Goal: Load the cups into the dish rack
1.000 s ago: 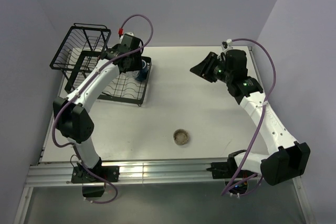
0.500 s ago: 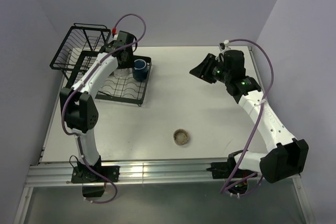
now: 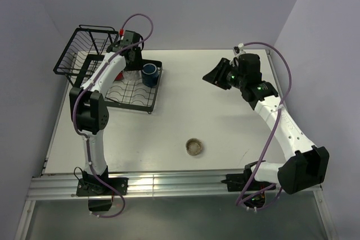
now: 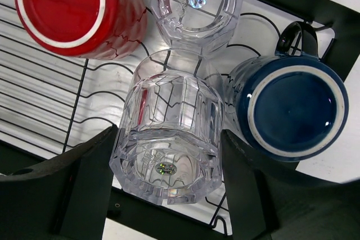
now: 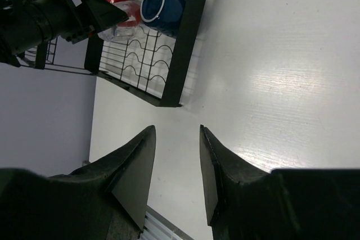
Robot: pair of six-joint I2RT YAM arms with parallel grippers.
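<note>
The left arm has moved in the past second down and slightly toward 9 o'clock at the dish rack (image 5: 188, 43), uncovering more of the blue mug (image 4: 295, 111). The left gripper (image 4: 167, 161) is clamped on a clear tumbler (image 4: 169, 105), one finger against each side, low over the tray wires; whether the glass rests on them cannot be told. That puts all four cups at the rack, so likely only the letting go remains. Around the held glass, the red mug (image 4: 73, 9) stands at 11 o'clock, the second tumbler (image 4: 197, 4) touches at 12, and the blue mug crowds the finger at 3 o'clock, which could be nudged as the jaws part. The right gripper (image 5: 177, 139) has barely moved, agape and empty over the table (image 3: 225, 127) at 2 o'clock. A tan round object (image 3: 194, 147) lies at 6 o'clock, well apart.
</note>
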